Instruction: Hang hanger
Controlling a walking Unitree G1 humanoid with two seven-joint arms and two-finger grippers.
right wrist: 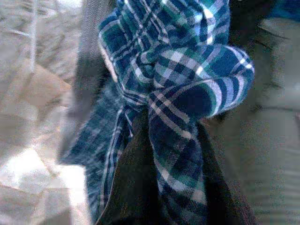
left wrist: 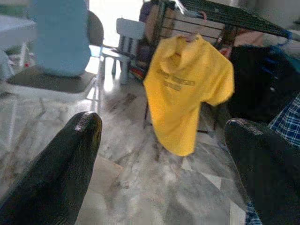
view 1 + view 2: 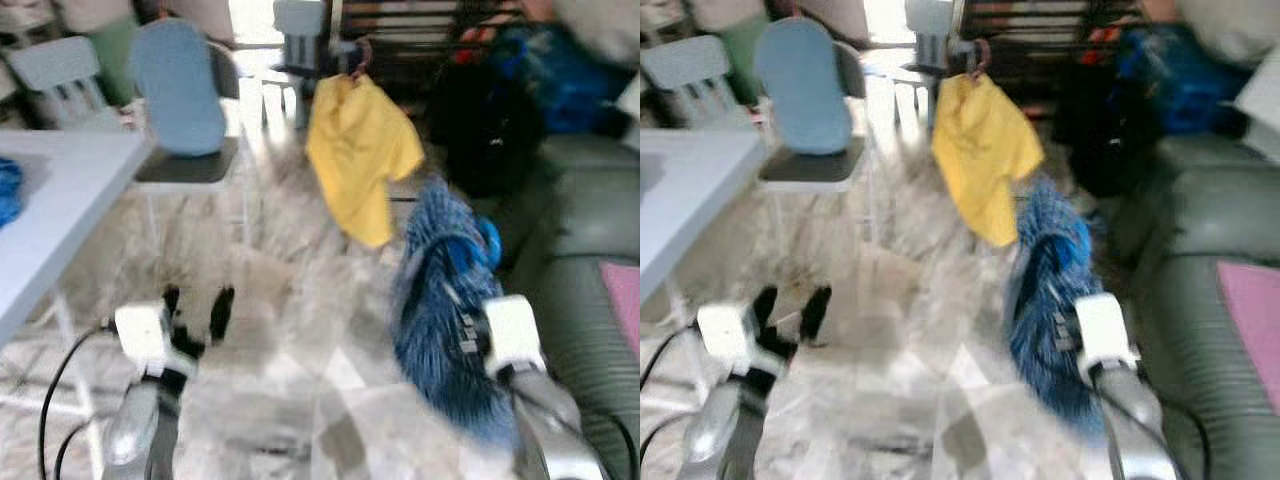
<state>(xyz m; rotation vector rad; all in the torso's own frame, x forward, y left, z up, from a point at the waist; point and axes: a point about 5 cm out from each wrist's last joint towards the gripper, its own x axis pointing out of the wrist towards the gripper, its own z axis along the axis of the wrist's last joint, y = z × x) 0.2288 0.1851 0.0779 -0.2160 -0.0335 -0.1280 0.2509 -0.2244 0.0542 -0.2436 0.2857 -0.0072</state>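
Note:
A blue plaid shirt (image 3: pixel 440 330) on a blue hanger (image 3: pixel 472 245) hangs bunched in front of my right arm. My right gripper (image 3: pixel 468 335) is shut on it, with the fingers buried in the cloth (image 1: pixel 173 93). A yellow T-shirt (image 3: pixel 360 160) hangs from a dark drying rack (image 2: pixel 225 18) ahead, on a pink hanger hook (image 3: pixel 357 60). My left gripper (image 3: pixel 197 300) is held low over the floor and is open. Its fingers (image 2: pixel 79 140) frame the yellow T-shirt (image 2: pixel 187 93) with nothing between them. Both eye views are blurred.
A white table (image 3: pixel 60 200) stands at the left with a blue-backed chair (image 3: pixel 180 90) behind it. A green sofa (image 3: pixel 590 230) with a pink cushion (image 3: pixel 625 300) runs along the right. A black bag (image 3: pixel 490 130) sits beside the rack. Marble floor (image 3: pixel 290 300) lies ahead.

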